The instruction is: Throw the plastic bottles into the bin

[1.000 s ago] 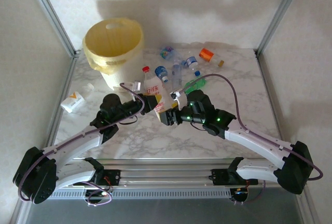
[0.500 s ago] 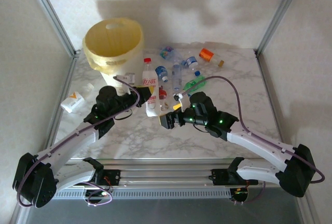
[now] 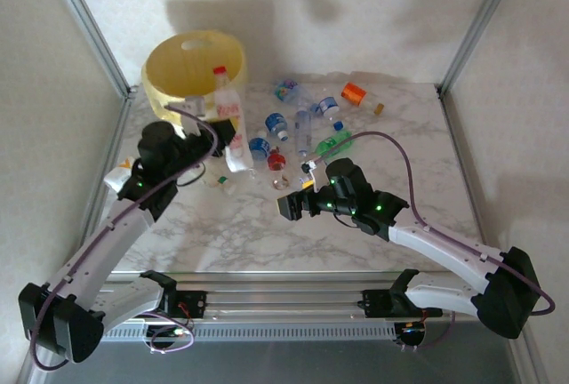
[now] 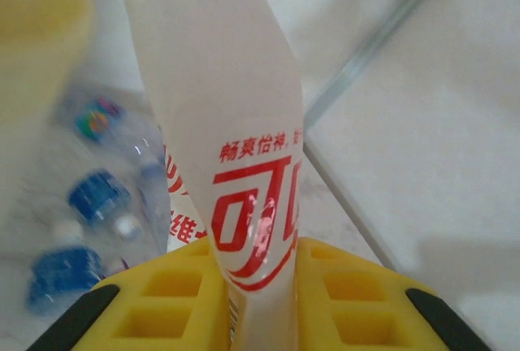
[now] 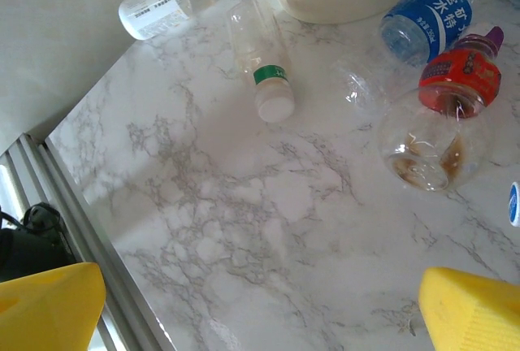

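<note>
Left end effector [image 4: 253, 290] clamped on red-label bottle [image 3: 228, 116]. Long axis near upright, cap up, just beside bin [image 3: 169, 68] rim. Bin opening lies far-left of bottle.
Right end effector [image 5: 260, 302] spread wide, empty, above tabletop [image 5: 244, 205].
Loose bottles [image 3: 276, 123] on tabletop, right arm nearer.

Table [image 3: 427, 171]: white marble pattern, grey veins. Far left corner: yellow bin [image 3: 169, 68], standing. Left edge: orange-marked bottle [image 5: 162, 6], lying. Near it: green-banded clear bottle [image 5: 262, 58], on its side. Centre: blue-labelled bottle [image 5: 426, 14] just beside red-labelled bottle [image 5: 451, 83]. Far edge: orange-labelled bottle [image 3: 354, 93]. Green bottle [image 3: 333, 144] nearer the middle.
</note>
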You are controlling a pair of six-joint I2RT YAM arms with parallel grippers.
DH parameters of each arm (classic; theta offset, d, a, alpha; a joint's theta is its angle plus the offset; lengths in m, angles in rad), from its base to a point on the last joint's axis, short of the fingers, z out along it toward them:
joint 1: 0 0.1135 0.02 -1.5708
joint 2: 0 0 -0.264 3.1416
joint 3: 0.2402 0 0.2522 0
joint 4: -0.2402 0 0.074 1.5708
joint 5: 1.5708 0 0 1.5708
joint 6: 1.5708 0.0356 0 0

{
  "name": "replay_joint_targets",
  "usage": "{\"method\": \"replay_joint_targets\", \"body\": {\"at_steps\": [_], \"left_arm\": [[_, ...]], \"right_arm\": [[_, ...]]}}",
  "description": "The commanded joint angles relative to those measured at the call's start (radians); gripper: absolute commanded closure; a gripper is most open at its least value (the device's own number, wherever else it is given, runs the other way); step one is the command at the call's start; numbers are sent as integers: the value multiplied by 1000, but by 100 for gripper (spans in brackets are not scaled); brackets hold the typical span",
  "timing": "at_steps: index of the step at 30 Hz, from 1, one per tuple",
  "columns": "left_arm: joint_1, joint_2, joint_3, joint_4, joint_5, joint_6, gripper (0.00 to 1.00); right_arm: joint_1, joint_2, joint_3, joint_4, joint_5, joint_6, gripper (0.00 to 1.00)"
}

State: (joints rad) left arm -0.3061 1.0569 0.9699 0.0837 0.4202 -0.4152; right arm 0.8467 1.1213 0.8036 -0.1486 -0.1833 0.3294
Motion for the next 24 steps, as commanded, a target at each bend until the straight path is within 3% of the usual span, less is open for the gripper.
{"method": "replay_joint_targets", "body": {"at_steps": [1,9,16,24], "left_arm": [[63,28,155,-120,-89,107,80],[185,82,343,-49,-172,142,80],[233,67,309,148,-228,101,80],[270,143,322,222,-209,62,79]], "right_arm": [[-8,-18,-10,-14,17,4,1],[-8,-40,-26,-23,38,1,1],[-8,-41,-30,-27,49,-5,1],[-8,-43,-36,-32,58,-9,1]]}}
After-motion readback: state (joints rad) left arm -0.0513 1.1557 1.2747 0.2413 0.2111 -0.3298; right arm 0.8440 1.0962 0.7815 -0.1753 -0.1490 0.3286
